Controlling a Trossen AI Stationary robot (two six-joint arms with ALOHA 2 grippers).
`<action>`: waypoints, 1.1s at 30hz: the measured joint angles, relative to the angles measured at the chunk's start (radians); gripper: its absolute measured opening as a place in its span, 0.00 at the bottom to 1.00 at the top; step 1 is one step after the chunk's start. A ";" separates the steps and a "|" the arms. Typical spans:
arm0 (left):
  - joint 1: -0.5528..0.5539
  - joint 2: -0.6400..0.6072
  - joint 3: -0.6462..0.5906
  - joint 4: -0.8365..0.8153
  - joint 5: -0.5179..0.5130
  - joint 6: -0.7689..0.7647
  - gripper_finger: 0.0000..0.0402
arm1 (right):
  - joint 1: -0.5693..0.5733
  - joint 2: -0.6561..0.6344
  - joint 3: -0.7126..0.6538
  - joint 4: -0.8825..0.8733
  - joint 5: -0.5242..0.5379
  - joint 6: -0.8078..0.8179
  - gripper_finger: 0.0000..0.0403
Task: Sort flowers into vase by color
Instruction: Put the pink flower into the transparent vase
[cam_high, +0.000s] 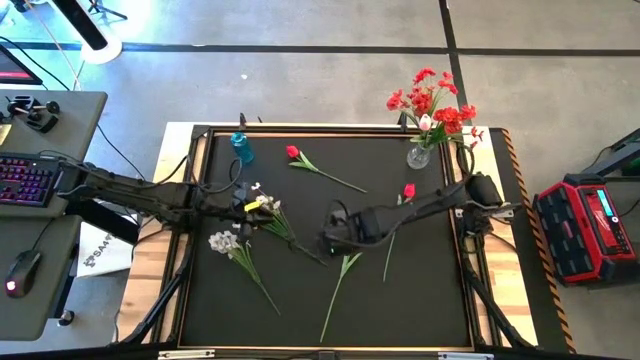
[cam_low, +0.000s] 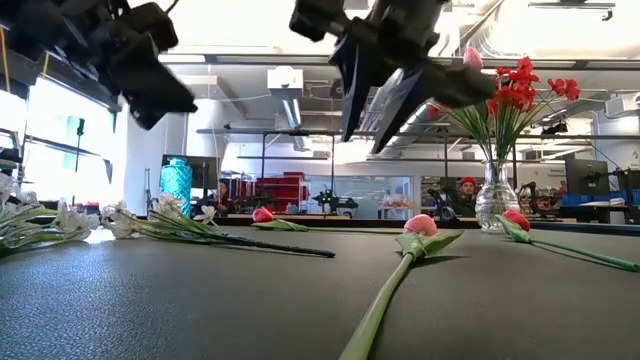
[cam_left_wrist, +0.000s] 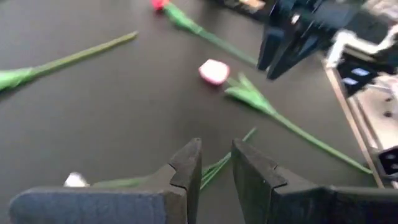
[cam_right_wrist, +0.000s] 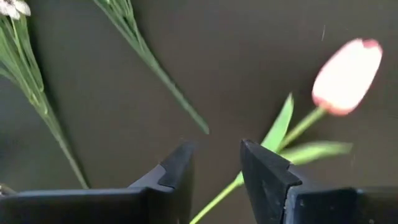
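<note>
Flowers lie flat on the black mat (cam_high: 420, 300). A pale pink tulip (cam_right_wrist: 345, 68) lies mid-table, its stem (cam_high: 335, 300) running toward the near edge. My right gripper (cam_right_wrist: 214, 168) hovers open just above it (cam_low: 390, 90), touching nothing. My left gripper (cam_left_wrist: 216, 168) hangs in the air over the white sprays (cam_high: 262, 200), its fingers a narrow gap apart and empty. Another white spray (cam_high: 225, 242) lies nearer. Two red buds (cam_high: 293, 152) (cam_high: 408, 190) lie farther back. A clear vase (cam_high: 420, 155) at the far right holds red sprays (cam_high: 430, 100).
A blue vase (cam_high: 242, 148) stands at the far left of the mat. A raised frame (cam_high: 470, 300) rims the mat. Off the table sit a desk with a keyboard (cam_high: 25, 180) at the left and a red case (cam_high: 590, 225) at the right.
</note>
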 joint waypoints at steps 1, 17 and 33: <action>-0.005 0.000 0.000 0.024 0.007 0.012 0.18 | 0.017 0.000 0.000 0.000 0.000 0.032 0.28; -0.028 0.000 0.000 0.148 0.018 0.128 0.18 | 0.183 0.007 -0.010 -0.005 0.078 0.512 0.28; -0.027 -0.051 -0.001 0.121 0.067 0.118 0.18 | 0.133 0.056 -0.009 0.015 -0.032 0.513 0.29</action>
